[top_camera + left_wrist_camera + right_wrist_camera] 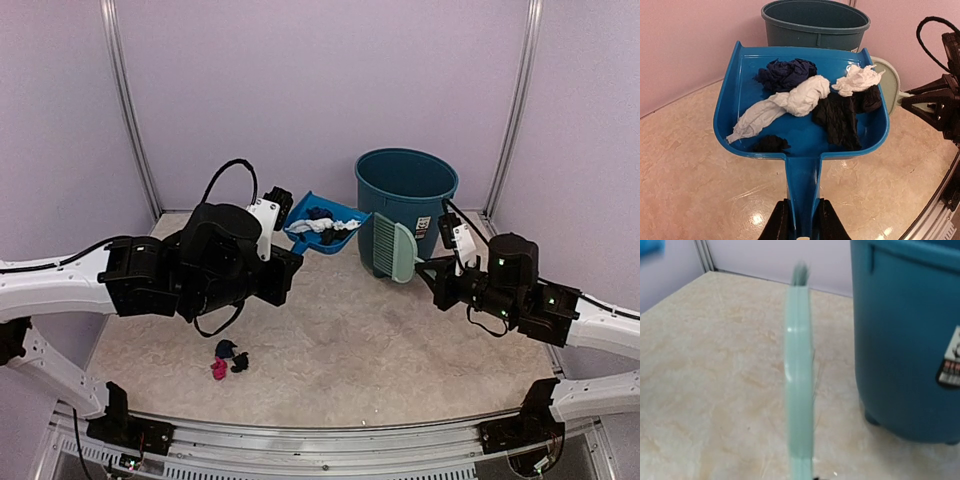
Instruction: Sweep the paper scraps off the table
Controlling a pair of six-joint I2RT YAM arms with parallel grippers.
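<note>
Left wrist: longest white paper scrap (pixel 785 106) lies diagonally across dustpan (pixel 742 70).

Paper scraps (pixel 800 97) lie in the dustpan (pixel 747 75), left of the bin (pixel 418 210).

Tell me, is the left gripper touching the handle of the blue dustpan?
Touching. The left wrist view shows the left gripper with both fingers pressed against the sides of the blue dustpan handle, no gap.

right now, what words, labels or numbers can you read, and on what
Nothing can be read.
Sticker on the teal bin: white, red and black, too blurred to read, cut off by the frame edge.
Blue dustpan, green brush: no writing visible.
</note>
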